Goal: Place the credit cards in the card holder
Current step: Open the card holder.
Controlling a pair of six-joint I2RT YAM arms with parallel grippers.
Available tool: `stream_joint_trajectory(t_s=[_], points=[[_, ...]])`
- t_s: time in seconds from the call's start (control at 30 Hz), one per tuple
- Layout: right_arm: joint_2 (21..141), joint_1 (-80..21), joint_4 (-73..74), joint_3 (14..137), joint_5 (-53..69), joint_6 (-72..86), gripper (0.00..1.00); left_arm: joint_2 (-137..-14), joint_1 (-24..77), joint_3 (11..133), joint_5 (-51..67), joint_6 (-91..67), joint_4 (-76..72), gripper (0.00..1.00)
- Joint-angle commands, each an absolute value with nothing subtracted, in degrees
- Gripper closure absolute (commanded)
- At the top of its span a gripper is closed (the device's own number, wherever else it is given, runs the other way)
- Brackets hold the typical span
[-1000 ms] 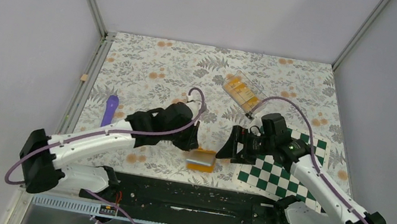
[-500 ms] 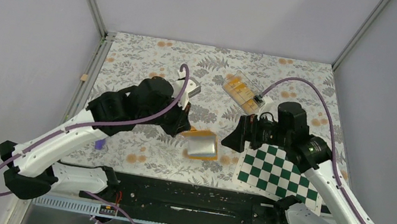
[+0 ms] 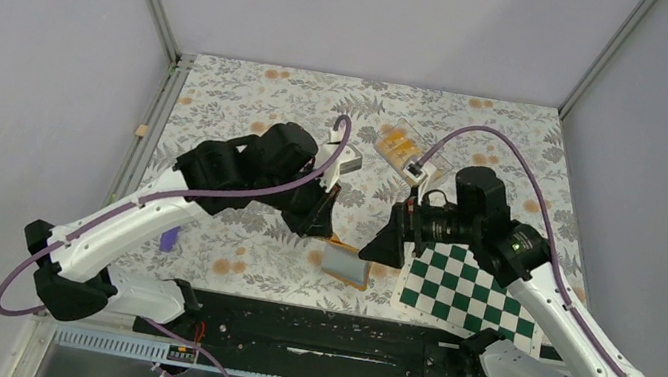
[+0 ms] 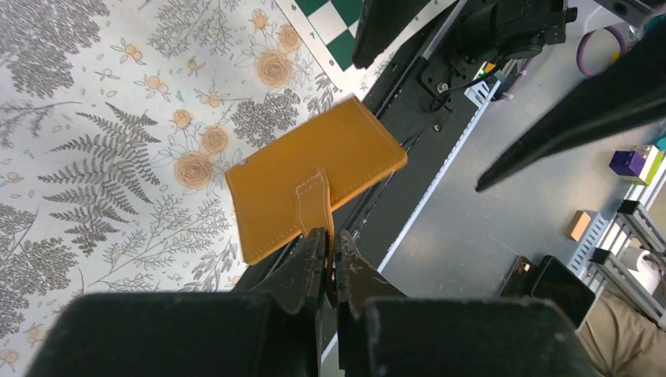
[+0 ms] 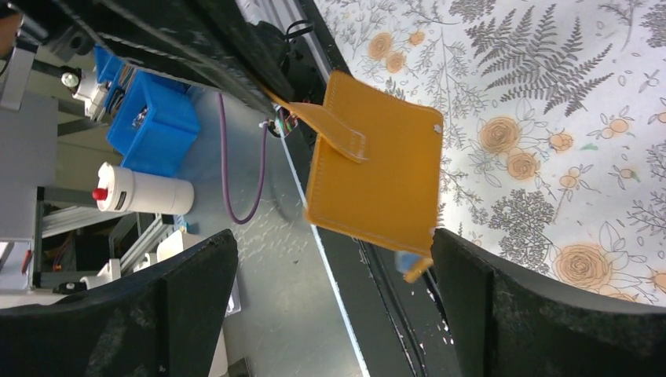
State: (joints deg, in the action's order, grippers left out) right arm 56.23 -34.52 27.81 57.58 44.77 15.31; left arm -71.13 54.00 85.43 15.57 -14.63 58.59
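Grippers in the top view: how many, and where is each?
2. The left gripper is shut on the card holder's strap, front centre; the right gripper stands open just right of it, beside the chequered board.

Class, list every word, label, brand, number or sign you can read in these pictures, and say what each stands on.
No readable text anywhere.
The orange wallet shows only stitching, a strap and a stud.
The chequered board has plain squares, no letters or numbers.
The white bottle and blue box beside the table show no legible label.
Anything printed inside the clear box is too small to read.
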Motion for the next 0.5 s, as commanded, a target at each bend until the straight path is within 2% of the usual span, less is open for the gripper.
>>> stream_joint_trajectory(t_s=[0.0, 0.47], points=[[54.27, -37.68, 25.29, 58.15, 42.58, 15.78, 0.0, -71.82, 53.75, 88.07, 18.72, -16.57, 56.6, 1.0], [59.85, -47.89, 27.35, 59.59, 30.19, 11.06, 0.0, -72.52, 53.75, 88.49, 24.71, -18.55, 52.98, 1.0]])
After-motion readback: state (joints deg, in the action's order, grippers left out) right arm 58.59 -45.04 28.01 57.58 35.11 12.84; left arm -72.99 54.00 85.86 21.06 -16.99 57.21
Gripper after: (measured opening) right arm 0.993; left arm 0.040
